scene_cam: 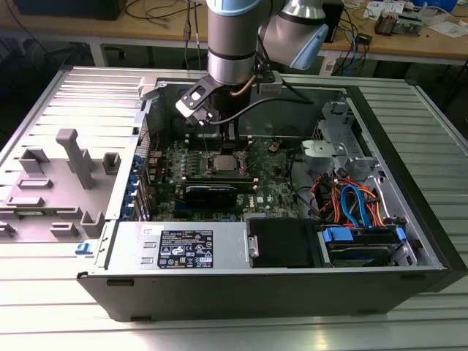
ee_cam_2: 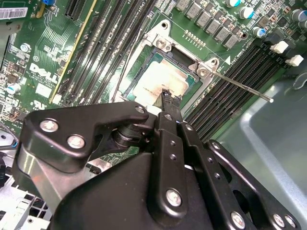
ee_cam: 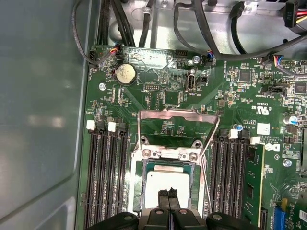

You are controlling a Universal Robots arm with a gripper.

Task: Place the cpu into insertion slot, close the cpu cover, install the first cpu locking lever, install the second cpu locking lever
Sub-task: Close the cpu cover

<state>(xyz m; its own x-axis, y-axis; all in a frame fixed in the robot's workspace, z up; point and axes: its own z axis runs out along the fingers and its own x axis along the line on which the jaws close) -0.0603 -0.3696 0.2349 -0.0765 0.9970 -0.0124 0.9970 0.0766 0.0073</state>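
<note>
The cpu (ee_cam: 168,181) lies flat in the insertion slot (ee_cam: 140,191), its silver-grey top facing up; it also shows in the second wrist view (ee_cam_2: 163,76). Behind it, the cpu cover (ee_cam: 175,114) stands raised on its hinge, and green board shows through its window. A thin locking lever (ee_cam_2: 240,87) sticks out free from the socket corner, and another lever (ee_cam: 207,143) slants beside the cover. My gripper (ee_cam: 168,194) is shut with nothing between its fingers, and the tips hover just over the cpu's edge (ee_cam_2: 168,98). In the exterior view the gripper (scene_cam: 213,135) hangs above the socket (scene_cam: 221,162).
Long black memory slots (ee_cam: 108,177) flank the socket on both sides (ee_cam: 232,177). Black cables (ee_cam: 201,28) run along the case wall beyond the board. In the exterior view a drive bay with orange and blue cables (scene_cam: 351,208) and the power supply (scene_cam: 183,245) fill the near side of the case.
</note>
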